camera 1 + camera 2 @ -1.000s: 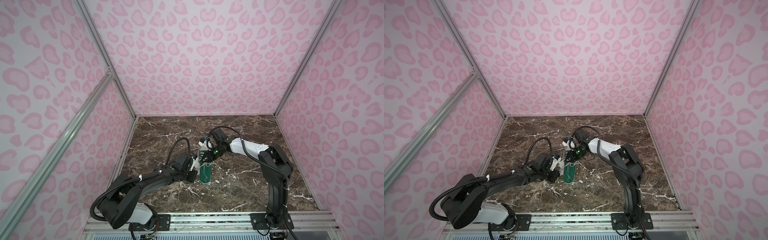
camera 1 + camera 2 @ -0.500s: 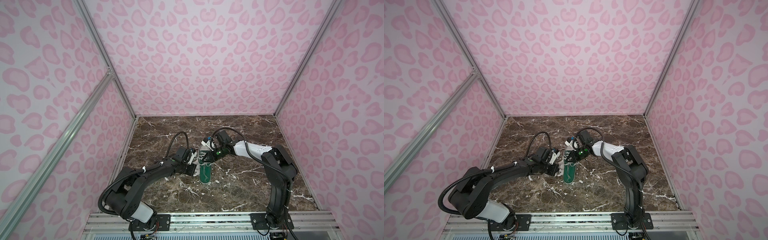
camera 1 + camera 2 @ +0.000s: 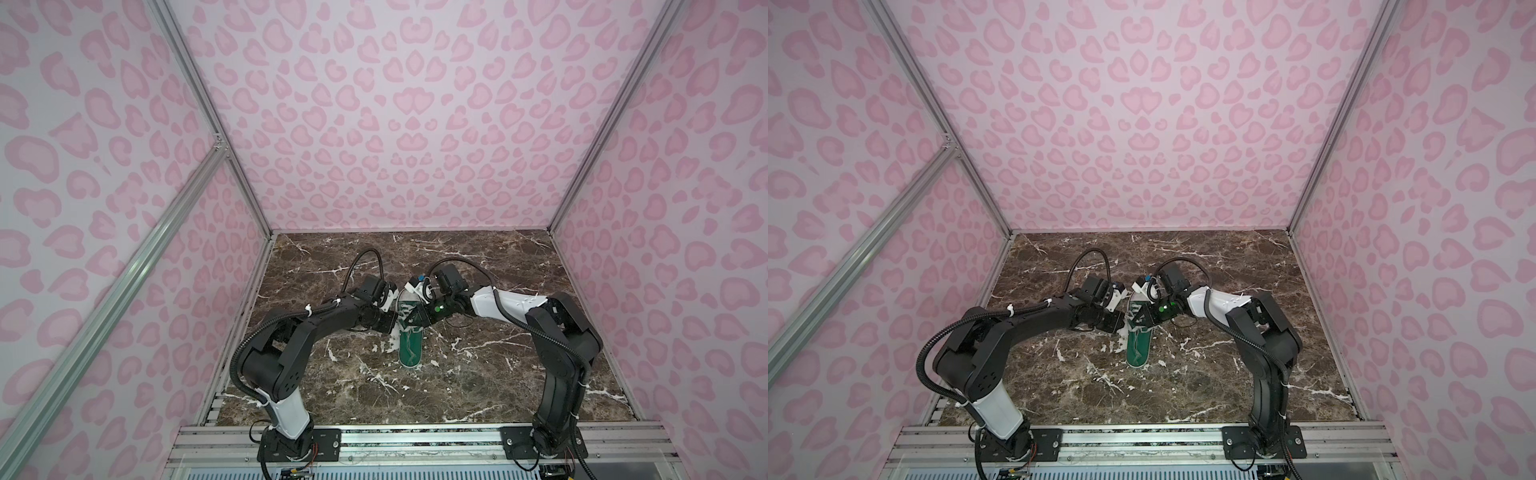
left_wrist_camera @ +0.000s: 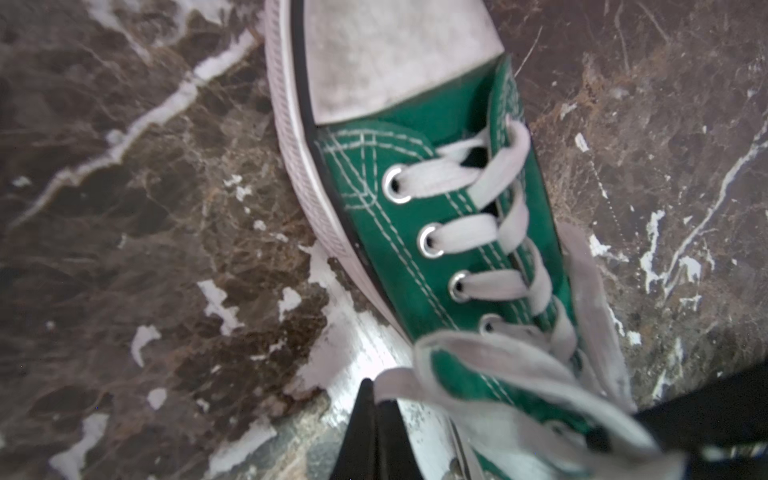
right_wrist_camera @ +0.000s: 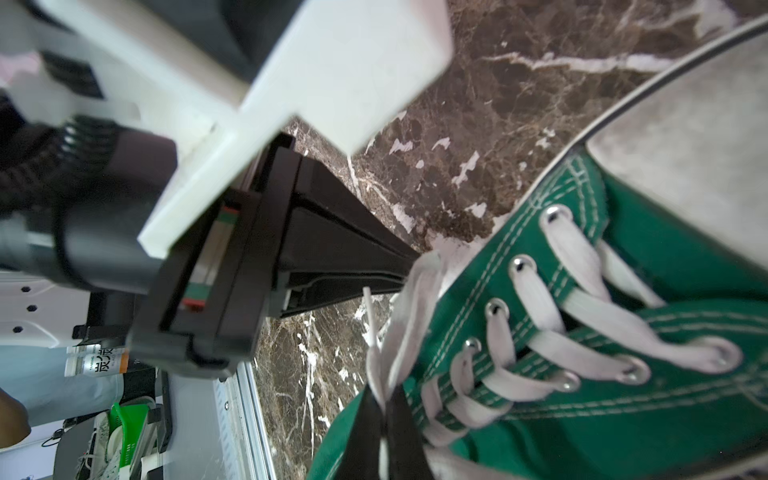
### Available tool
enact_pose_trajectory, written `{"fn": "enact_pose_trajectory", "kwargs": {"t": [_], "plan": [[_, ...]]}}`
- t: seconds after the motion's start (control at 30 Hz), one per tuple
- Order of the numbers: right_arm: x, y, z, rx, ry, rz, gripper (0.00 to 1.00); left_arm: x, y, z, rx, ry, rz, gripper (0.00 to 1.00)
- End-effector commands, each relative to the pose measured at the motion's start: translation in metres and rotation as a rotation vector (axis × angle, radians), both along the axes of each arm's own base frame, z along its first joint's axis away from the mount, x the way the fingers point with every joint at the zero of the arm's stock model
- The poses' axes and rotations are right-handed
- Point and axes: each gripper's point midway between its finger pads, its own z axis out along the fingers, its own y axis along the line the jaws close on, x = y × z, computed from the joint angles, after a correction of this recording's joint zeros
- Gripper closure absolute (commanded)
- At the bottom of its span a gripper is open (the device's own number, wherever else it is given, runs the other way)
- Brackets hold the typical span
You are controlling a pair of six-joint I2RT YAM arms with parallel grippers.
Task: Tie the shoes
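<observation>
A green sneaker [image 3: 409, 349] [image 3: 1138, 349] with a white toe cap lies mid-table in both top views, one gripper at each side of its laced part. In the left wrist view my left gripper [image 4: 376, 388] is shut on a white lace [image 4: 478, 349] that loops across the shoe [image 4: 395, 232]. My right gripper [image 5: 383, 401] is shut on another lace strand [image 5: 399, 324] beside the eyelets of the shoe [image 5: 665, 415]. The right wrist view also shows the left gripper's black fingers [image 5: 353, 257] pinching a lace end. From above, the left gripper [image 3: 395, 328] and the right gripper [image 3: 417, 318] almost meet over the laces.
The brown marble table [image 3: 478, 374] is enclosed by pink patterned walls [image 3: 665, 291] on three sides. An aluminium rail [image 3: 415, 436] with both arm bases runs along the near edge. Black cables [image 3: 365, 257] arch above both wrists.
The right gripper's jaws have closed onto the lace. The left arm has lifted its elbow and swung its wrist farther back beside the shoe, still holding its lace.
</observation>
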Motion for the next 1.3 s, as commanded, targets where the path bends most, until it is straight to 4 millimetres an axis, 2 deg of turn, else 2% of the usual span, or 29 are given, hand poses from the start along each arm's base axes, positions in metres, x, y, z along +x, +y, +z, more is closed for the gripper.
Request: {"fn": "enact_pose_trajectory", "kwargs": {"t": [0.0, 0.37, 0.53, 0.73, 0.93, 1.1, 1.27], "plan": [[-0.006, 0.003, 0.009, 0.049, 0.003, 0.011, 0.94, 0.004, -0.005, 0.0, -0.006, -0.001, -0.032, 0.97], [-0.02, 0.001, 0.008, 0.076, 0.001, 0.057, 0.92, 0.021, -0.022, 0.013, -0.049, -0.014, -0.061, 0.97], [-0.021, 0.003, 0.008, 0.067, -0.008, 0.069, 0.86, 0.018, -0.027, 0.019, -0.073, -0.004, -0.08, 0.97], [-0.021, 0.0, 0.007, 0.051, -0.012, 0.059, 0.72, 0.016, -0.028, 0.036, -0.095, -0.052, -0.093, 0.97], [-0.008, -0.009, 0.016, 0.11, 0.006, -0.029, 0.6, 0.016, -0.032, 0.038, -0.097, -0.038, -0.118, 0.97], [-0.004, -0.018, 0.018, 0.105, 0.012, -0.074, 0.6, 0.017, -0.035, 0.042, -0.085, -0.059, -0.13, 0.97], [0.012, -0.028, 0.02, 0.163, 0.041, -0.186, 0.6, 0.019, -0.03, 0.051, -0.046, -0.107, -0.154, 0.97]]}}
